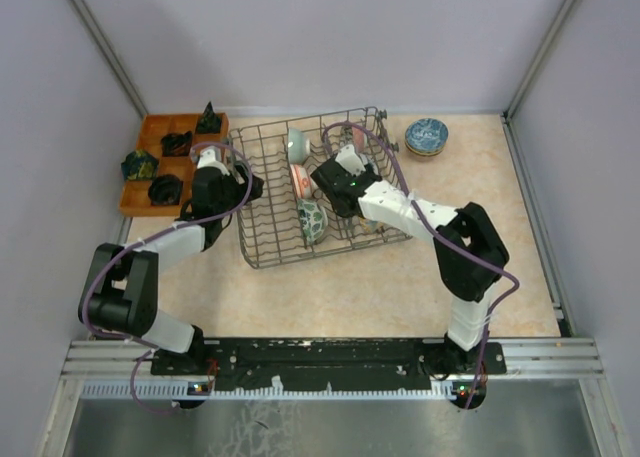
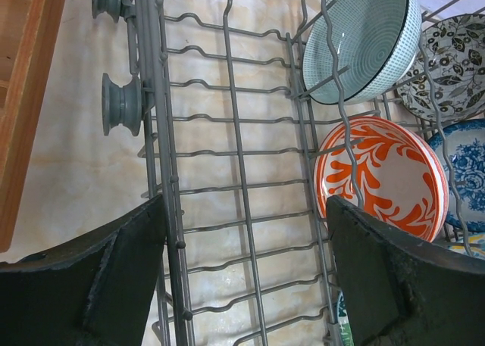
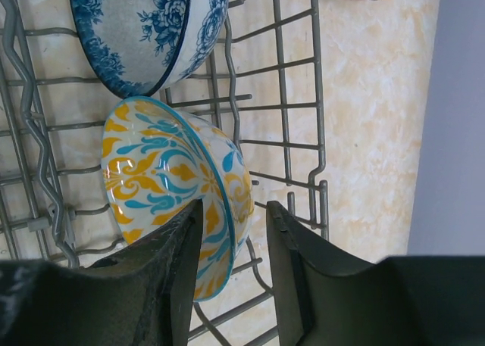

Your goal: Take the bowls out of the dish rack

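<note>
The dark grey wire dish rack (image 1: 300, 260) sits mid-table with several bowls on edge in it: pale green (image 1: 297, 143), red-and-white (image 1: 300, 180), green floral (image 1: 312, 220). My right gripper (image 1: 330, 177) is inside the rack. In the right wrist view it (image 3: 233, 232) is closing and straddles the rim of a yellow-and-blue bowl (image 3: 167, 172), with a gap at the outer finger. A blue-and-white bowl (image 3: 144, 28) stands beside it. My left gripper (image 1: 240, 185) is open and empty over the rack's left side (image 2: 246, 270), near the red-and-white bowl (image 2: 379, 172) and the pale green bowl (image 2: 364, 35).
A stack of bowls (image 1: 427, 135) stands on the table at the back right, outside the rack. An orange compartmented tray (image 1: 150, 167) with dark objects lies left of the rack, close to my left arm. Enclosure walls stand on three sides.
</note>
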`<action>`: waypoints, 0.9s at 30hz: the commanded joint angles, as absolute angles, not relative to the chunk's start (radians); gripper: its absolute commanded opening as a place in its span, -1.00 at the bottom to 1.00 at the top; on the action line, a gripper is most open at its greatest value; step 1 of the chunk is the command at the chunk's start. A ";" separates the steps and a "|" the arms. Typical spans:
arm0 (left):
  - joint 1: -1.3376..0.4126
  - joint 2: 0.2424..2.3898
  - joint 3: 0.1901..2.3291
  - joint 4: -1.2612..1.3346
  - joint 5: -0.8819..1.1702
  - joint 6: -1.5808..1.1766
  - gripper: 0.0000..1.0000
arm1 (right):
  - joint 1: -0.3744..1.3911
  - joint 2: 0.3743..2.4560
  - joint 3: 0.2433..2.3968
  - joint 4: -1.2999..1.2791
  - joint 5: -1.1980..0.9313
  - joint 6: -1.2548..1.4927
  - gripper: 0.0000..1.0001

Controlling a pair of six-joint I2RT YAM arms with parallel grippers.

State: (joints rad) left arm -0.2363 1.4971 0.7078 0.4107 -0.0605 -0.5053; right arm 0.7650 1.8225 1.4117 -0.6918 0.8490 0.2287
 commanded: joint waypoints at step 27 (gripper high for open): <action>-0.242 1.453 0.689 0.396 -0.113 -0.525 0.80 | 0.857 1.923 1.489 -0.803 1.111 0.328 -1.00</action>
